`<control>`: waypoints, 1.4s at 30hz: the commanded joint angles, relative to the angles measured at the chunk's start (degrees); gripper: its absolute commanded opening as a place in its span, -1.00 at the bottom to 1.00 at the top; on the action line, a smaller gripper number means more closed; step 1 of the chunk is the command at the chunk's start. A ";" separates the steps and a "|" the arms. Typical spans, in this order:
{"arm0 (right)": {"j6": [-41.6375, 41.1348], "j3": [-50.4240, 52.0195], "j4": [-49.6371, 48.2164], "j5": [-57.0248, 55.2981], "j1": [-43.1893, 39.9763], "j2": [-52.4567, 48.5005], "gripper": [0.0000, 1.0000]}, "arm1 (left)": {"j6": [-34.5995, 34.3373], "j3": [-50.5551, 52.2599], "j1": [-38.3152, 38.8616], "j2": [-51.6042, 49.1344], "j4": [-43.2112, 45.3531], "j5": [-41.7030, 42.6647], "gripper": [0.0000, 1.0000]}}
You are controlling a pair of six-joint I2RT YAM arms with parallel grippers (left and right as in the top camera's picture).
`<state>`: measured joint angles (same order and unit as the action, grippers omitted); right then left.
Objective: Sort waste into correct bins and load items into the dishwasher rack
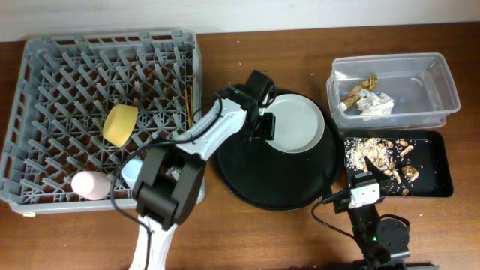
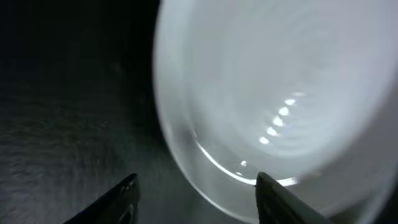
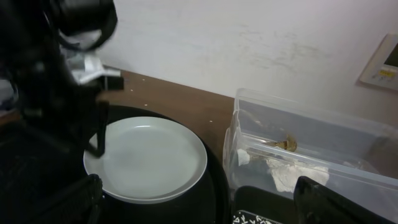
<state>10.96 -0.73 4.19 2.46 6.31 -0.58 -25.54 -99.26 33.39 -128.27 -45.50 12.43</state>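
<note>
The pale grey plate [image 1: 296, 124] lies on the large round black tray [image 1: 277, 184]. My left gripper [image 1: 264, 124] is open at the plate's left rim. In the left wrist view its jaws [image 2: 196, 182] straddle the rim of the plate [image 2: 280, 93], one finger over the plate and one over the tray. My right gripper [image 1: 371, 166] is open and empty over the left end of the shallow black tray [image 1: 439, 169], which holds food scraps [image 1: 386, 154]. The clear tub [image 1: 442, 82] holds the napkin [image 1: 371, 105] and wrapper pieces [image 1: 358, 88]. The right wrist view shows the plate [image 3: 146, 158], the tub [image 3: 323, 134] and the open jaws [image 3: 199, 202].
The grey dishwasher rack [image 1: 30, 75] at the left holds the yellow bowl [image 1: 120, 124], pink cup [image 1: 90, 184], blue cup [image 1: 133, 171] and chopsticks [image 1: 187, 97]. My left arm stretches from the front edge across the rack's right corner to the round tray.
</note>
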 commanded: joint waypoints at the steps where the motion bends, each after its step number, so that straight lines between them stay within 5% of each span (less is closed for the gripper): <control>1: 0.17 0.42 0.02 0.13 -0.33 0.37 0.97 | -3.78 0.35 -0.26 -4.22 0.63 -0.20 -0.07; 2: 0.17 0.42 0.02 0.11 -0.33 0.37 0.97 | -3.78 0.35 -0.26 -4.92 0.74 -0.20 -0.24; 4: 0.17 0.42 0.02 0.11 -0.33 0.37 0.97 | -3.74 0.22 -0.28 -5.11 -0.09 -0.20 -0.88; 5: 0.17 0.42 0.02 0.11 -0.33 0.37 0.97 | -3.45 -0.98 -0.74 -4.79 -2.43 -0.26 -1.00; 10: 0.17 0.42 0.02 0.11 -0.33 0.37 0.97 | 0.15 -8.74 -7.56 1.81 -16.87 -8.46 -1.00; 17: 0.17 0.42 0.02 0.11 -0.33 0.37 0.97 | 4.76 -12.66 -15.93 29.09 -29.11 -50.12 -1.00; 20: 0.17 0.42 0.02 0.11 -0.33 0.37 0.97 | 6.14 -12.59 -16.11 32.41 -32.06 -69.48 -1.00; 28: 0.17 0.42 0.02 0.13 -0.33 0.37 0.97 | 5.14 11.50 -14.91 31.08 -16.85 -70.58 -1.00; 33: 0.17 0.42 0.02 0.11 -0.33 0.37 0.97 | 0.52 15.98 -14.23 31.08 -15.69 -67.04 -1.00; 35: 0.17 0.42 0.02 0.13 -0.33 0.37 0.97 | 0.52 15.98 -14.14 31.08 -15.65 -65.61 -0.82; 36: 0.17 0.42 0.02 0.11 -0.33 0.37 0.97 | 0.55 15.96 -14.14 31.12 -15.72 -63.43 -0.17; 37: 0.17 0.42 0.02 0.11 -0.33 0.37 0.97 | 0.55 15.96 -14.03 31.21 -16.13 -61.37 0.13; 40: 0.17 0.42 0.02 0.11 -0.33 0.37 0.97 | 0.55 15.23 -14.01 32.94 -18.14 -53.29 0.53; 41: 0.17 0.42 0.02 0.11 -0.33 0.37 0.97 | 0.57 14.23 -14.01 34.99 -20.04 -48.50 0.98; 42: 0.17 0.42 0.02 0.11 -0.33 0.37 0.97 | 0.76 13.29 -13.99 37.00 -21.79 -44.81 0.98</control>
<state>10.96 -0.73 4.19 2.46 6.28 -0.58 -24.71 -83.90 19.22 -97.32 -64.36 -43.57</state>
